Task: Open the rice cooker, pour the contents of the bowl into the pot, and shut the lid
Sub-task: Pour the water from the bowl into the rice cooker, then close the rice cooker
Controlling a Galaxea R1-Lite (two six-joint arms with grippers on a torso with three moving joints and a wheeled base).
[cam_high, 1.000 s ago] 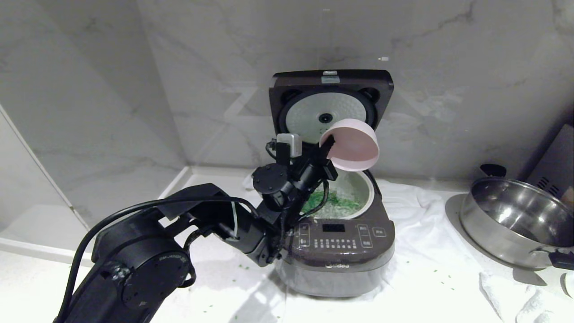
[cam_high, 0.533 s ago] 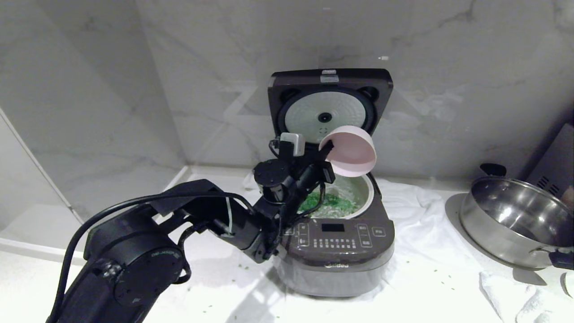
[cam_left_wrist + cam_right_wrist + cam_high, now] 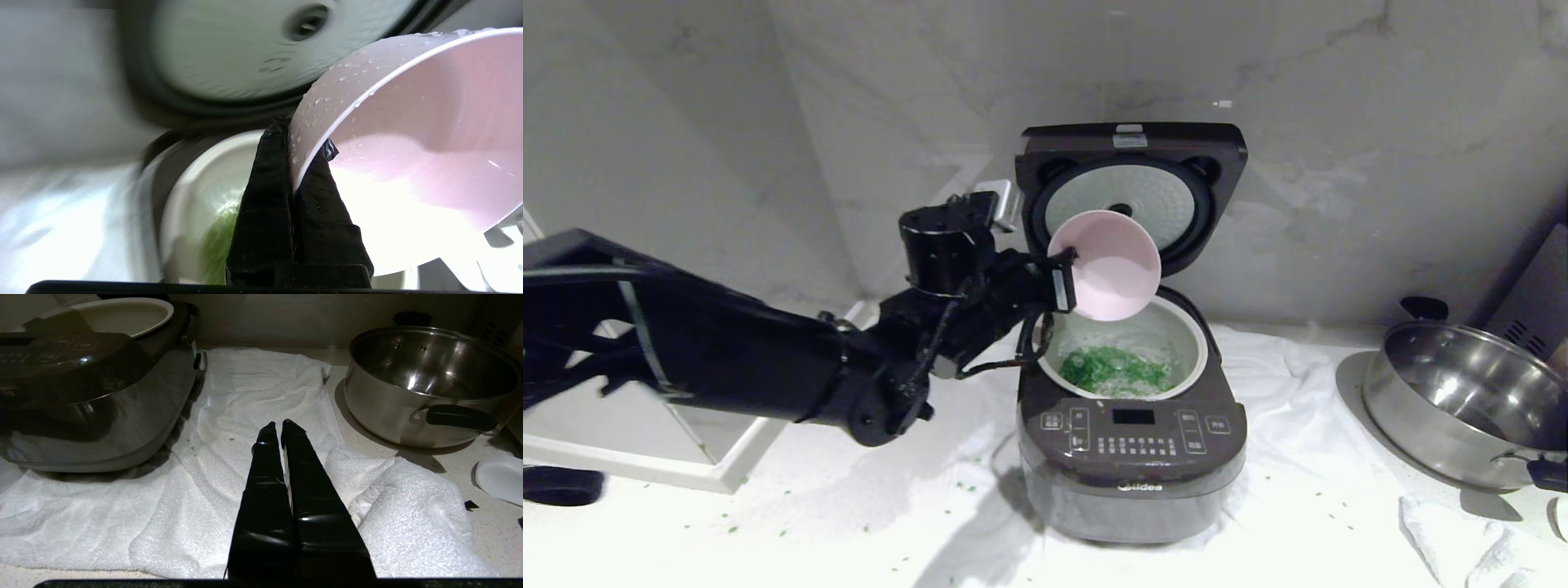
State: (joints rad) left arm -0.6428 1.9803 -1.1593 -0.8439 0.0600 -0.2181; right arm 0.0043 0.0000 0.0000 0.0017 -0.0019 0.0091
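the rice cooker [image 3: 1131,441] sits in the middle of the head view on a white towel [image 3: 1307,392]. its lid [image 3: 1131,192] stands straight up at the back, at 12 o'clock, and the round silvery plate on its underside faces us. on the front you can read "midea" under the button panel. the tiny words on the buttons are too small to read.

inside, the white pot [image 3: 1192,335] holds green bits [image 3: 1115,367] lying on something pale.

the left gripper [image 3: 1063,282] comes in from 9 o'clock. its two black fingers [image 3: 265,192] pinch the rim of the pink bowl [image 3: 1107,273], which is tipped on its side above the pot. the bowl looks empty, with water drops on it.

the right gripper [image 3: 278,426] hangs over the towel at 3 o'clock of the cooker, fingers pressed together with nothing between them. a shiny steel pan [image 3: 1454,400] sits further out at 3 o'clock. little green crumbs [image 3: 947,510] dot the counter.
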